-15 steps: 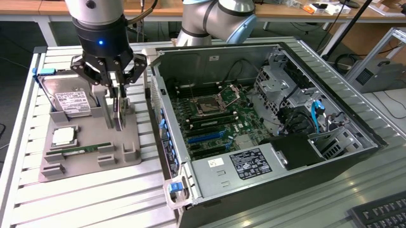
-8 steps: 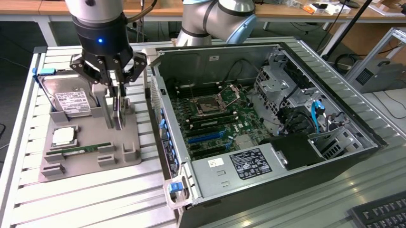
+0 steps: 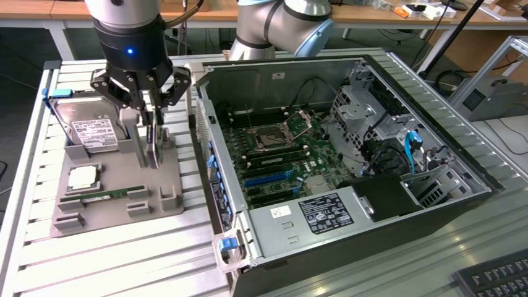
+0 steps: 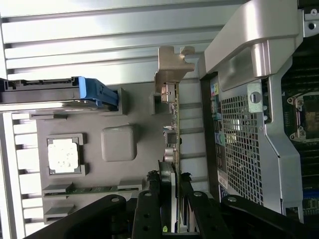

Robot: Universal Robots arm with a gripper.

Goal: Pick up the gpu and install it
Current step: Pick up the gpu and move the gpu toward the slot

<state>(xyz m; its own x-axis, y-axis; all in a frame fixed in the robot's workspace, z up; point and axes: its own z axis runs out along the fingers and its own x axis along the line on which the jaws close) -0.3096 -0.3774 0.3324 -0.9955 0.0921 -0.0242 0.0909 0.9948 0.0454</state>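
Note:
The gpu (image 3: 153, 147) stands thin edge-on in a slot of the grey tray (image 3: 123, 179), at the exterior view's left of the open computer case (image 3: 347, 204). In the wrist view the gpu (image 4: 172, 124) shows as a narrow green edge with its silver end bracket at the far end. My gripper (image 3: 153, 125) hangs straight above it, one finger by each flat side, opening. The wrist view shows my gripper (image 4: 170, 183) with a black finger on either side of the card. The card's lower edge is down between the tray's posts.
On the tray lie a silver hard drive (image 3: 93, 129) with a blue clip, a processor (image 3: 83, 177) and a memory stick (image 3: 107, 195). The case's motherboard has a blue slot (image 3: 268, 178). A case wall (image 3: 202, 142) rises close beside the tray. A keyboard (image 3: 495, 278) sits at the near right.

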